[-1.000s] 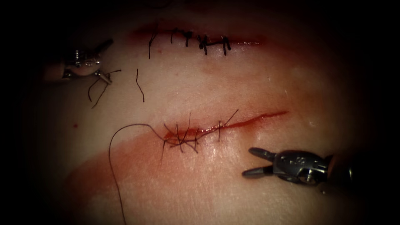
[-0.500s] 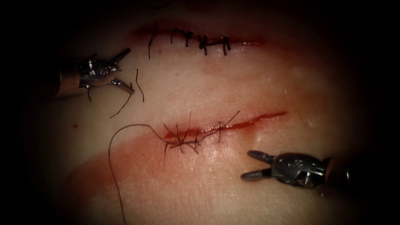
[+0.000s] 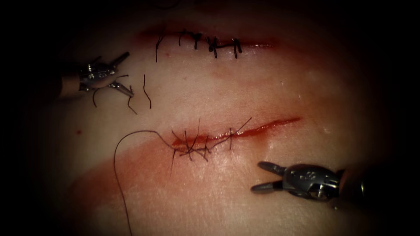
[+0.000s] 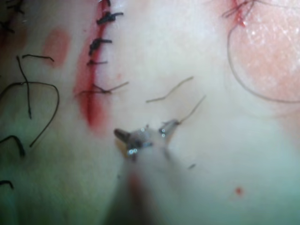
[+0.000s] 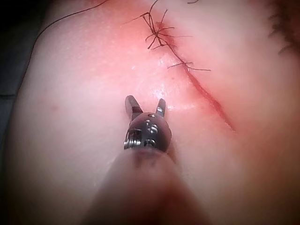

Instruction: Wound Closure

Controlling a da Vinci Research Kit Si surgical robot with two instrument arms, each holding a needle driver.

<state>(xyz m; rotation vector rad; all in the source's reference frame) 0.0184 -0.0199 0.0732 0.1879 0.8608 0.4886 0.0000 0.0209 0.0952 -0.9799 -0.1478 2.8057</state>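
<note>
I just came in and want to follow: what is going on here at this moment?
Both tools hold nothing. The left end effector is open beside cut ends of thread, left of the lower cut. The right end effector is open below the cut's unstitched right part. A long thread trails from the stitches at its left end.
</note>
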